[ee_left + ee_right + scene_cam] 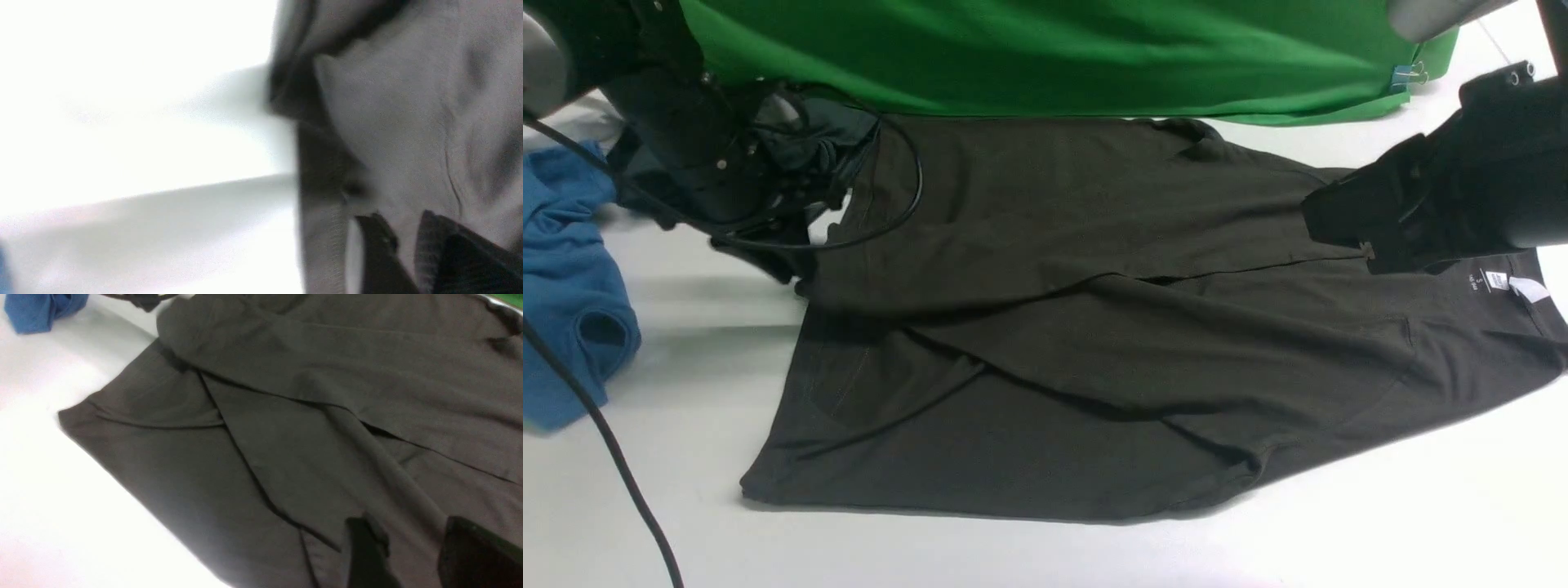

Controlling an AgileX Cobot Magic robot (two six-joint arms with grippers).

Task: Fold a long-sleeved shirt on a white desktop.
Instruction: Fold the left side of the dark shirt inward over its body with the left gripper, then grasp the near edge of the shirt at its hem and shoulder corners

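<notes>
Desktop point(1380, 498), white and smooth, with green cloth point(1045, 61) behind and blue garment point(572, 278) at left. Dark shirt point(1045, 441) lies creased across its middle. Left gripper point(404, 245), at the shirt's left edge: jaws slightly parted. Right gripper point(416, 543), above the shirt: jaws apart, empty.

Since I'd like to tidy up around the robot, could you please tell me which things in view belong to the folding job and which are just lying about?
Part of the job:
- dark long-sleeved shirt
- white desktop

Just lying about:
- bright blue garment
- smaller dark teal garment
</notes>
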